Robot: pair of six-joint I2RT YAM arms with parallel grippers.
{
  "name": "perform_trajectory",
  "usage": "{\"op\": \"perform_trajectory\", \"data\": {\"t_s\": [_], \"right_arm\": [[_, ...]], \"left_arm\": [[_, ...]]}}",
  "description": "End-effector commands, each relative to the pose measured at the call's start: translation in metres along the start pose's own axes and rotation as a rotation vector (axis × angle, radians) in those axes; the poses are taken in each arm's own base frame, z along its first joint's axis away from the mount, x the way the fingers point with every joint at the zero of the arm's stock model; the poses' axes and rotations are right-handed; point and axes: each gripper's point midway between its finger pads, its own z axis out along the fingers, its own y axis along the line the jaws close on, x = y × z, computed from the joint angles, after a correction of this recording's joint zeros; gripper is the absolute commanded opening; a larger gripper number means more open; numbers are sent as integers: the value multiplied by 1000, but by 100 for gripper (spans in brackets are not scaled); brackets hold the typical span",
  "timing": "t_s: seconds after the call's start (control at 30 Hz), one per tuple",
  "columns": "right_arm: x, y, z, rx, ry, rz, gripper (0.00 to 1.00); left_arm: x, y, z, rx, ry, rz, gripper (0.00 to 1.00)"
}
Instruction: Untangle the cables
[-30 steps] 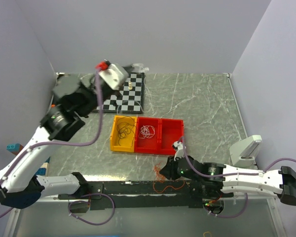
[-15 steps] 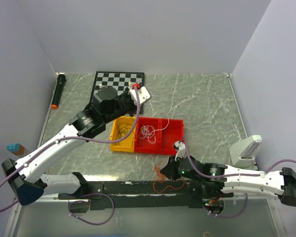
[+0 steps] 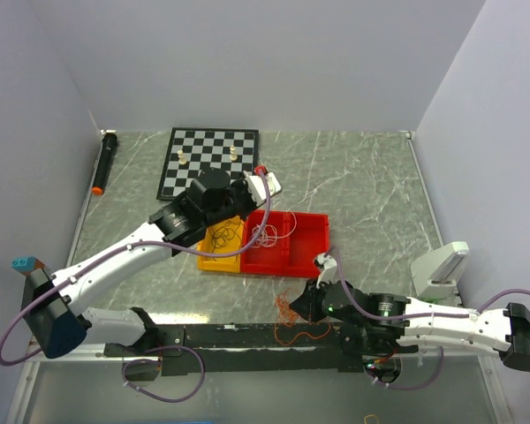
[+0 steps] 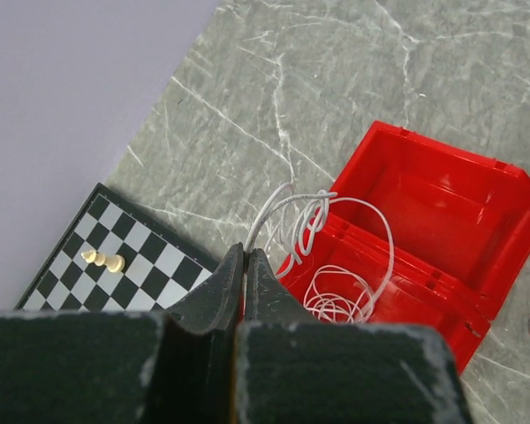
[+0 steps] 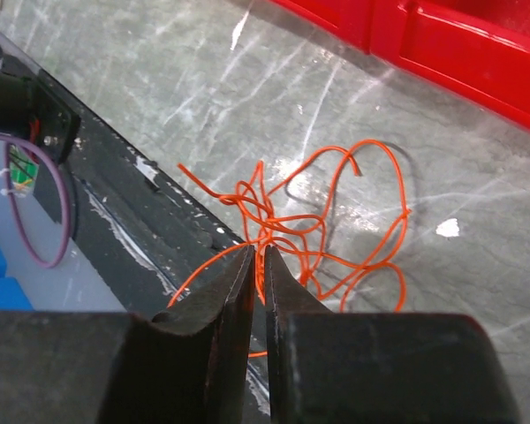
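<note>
The orange cable (image 5: 311, 231) lies in a loose knot of crossing loops on the grey marbled surface (image 3: 362, 185), close to the near edge and just in front of the red bin (image 3: 307, 237); part of it trails over the dark rail at that edge. The right end effector (image 5: 258, 254) is low over this knot with its jaws pressed almost together, and a strand of orange shows in the narrow slit between them, so it appears to be pinching the cable at the near side of the tangle. The white cable (image 4: 340, 231) sits in the left compartment of the red bin: a small coil rests on the compartment floor, while several wider loops rise over the bin's wall. The left end effector (image 4: 246, 258) has its jaws closed on the upper end of those loops and holds them above the bin's edge. A black cable (image 3: 219, 238) is bunched in the yellow bin (image 3: 205, 258), which touches the red bin's left side. Beyond the bins lies a chessboard (image 3: 214, 141) carrying a few pale chess pieces (image 3: 184, 159).
</note>
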Motion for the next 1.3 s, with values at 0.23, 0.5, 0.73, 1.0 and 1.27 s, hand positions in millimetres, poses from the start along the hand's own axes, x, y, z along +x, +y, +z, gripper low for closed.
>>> {"op": "perform_trajectory", "data": {"t_s": [0.23, 0.5, 0.73, 1.0, 1.27], "right_arm": [[-4, -1, 0, 3, -26, -15, 15], [-9, 1, -4, 5, -29, -38, 15], [-7, 2, -1, 16, -14, -24, 16], [-9, -1, -3, 32, -24, -8, 17], [-13, -2, -5, 31, -51, 7, 17]], "left_arm": [[33, -4, 10, -41, 41, 54, 1], [50, 12, -2, -178, 71, 30, 1], [60, -14, -3, -38, 92, 103, 5], [81, -58, 9, 108, 149, 227, 10], [122, -75, 14, 149, 235, 256, 22]]}}
